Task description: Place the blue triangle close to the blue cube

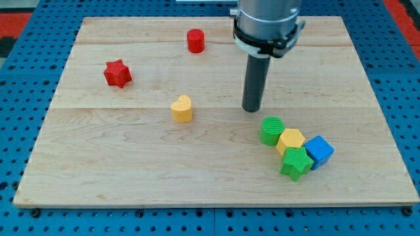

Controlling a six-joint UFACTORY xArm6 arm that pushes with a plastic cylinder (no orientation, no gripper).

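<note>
My tip (251,109) rests on the tabletop (131,177) a little above and to the view's left of a tight cluster at the lower right: a green cylinder (271,130), a yellow hexagon-like block (290,140), a green star (296,162) and the blue cube (319,151), each touching its neighbour. There are no jaws on this rod, so nothing is grasped or released; it only pushes.

The blue triangle does not show anywhere on the board. It may be hidden behind the arm at the view's top, but I cannot tell.

Elsewhere lie a yellow heart-shaped block (182,109) near the middle, a red star (117,73) at the left and a red cylinder (195,40) near the top.

In my judgement the task stands at its searching stage: the triangle must first be found, then the tip brought behind it, on the side away from the cube, to push it toward the cluster without scattering it.
</note>
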